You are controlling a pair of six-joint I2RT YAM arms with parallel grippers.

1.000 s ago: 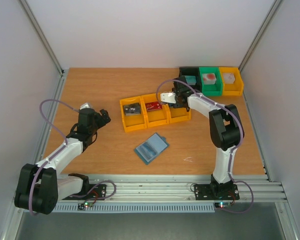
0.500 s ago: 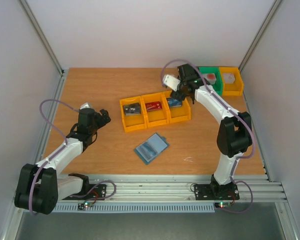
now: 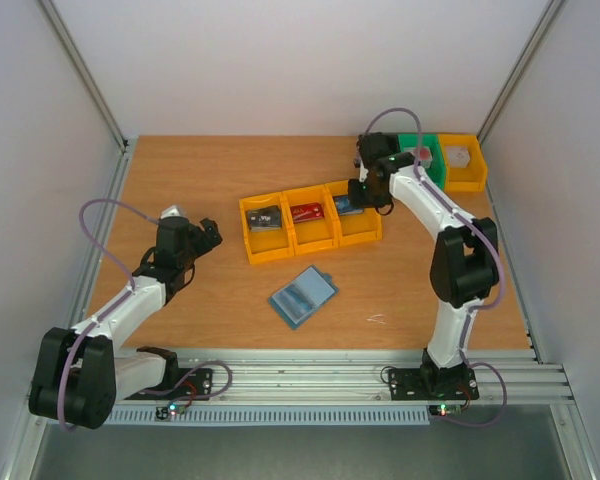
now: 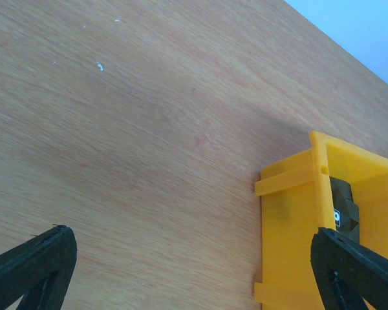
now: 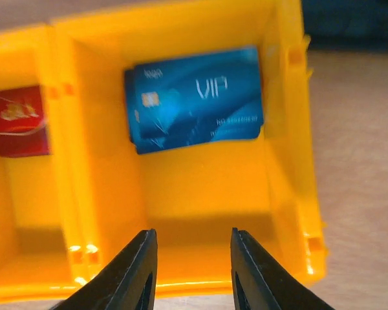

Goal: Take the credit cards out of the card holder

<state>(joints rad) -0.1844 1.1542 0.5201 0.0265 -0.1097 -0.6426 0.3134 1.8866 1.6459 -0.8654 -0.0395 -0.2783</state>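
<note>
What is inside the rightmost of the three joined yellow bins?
A blue card marked VIP lies at the far end of the yellow bin; the edge of another shows beneath it. Most of what is beneath the card is covered.

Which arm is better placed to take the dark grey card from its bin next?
Likely left. The left gripper, open, is beside that card's bin; the right gripper hangs over the blue card, two bins away.

A robotics lab test cell: a wooden worktop (image 3: 230, 170) boxed in by plain white panels (image 3: 280, 60) on aluminium posts (image 3: 85, 75), arms (image 3: 450, 270) bolted to a slotted rail (image 3: 310, 372), small plastic bins (image 3: 317, 241) laid out in rows.
</note>
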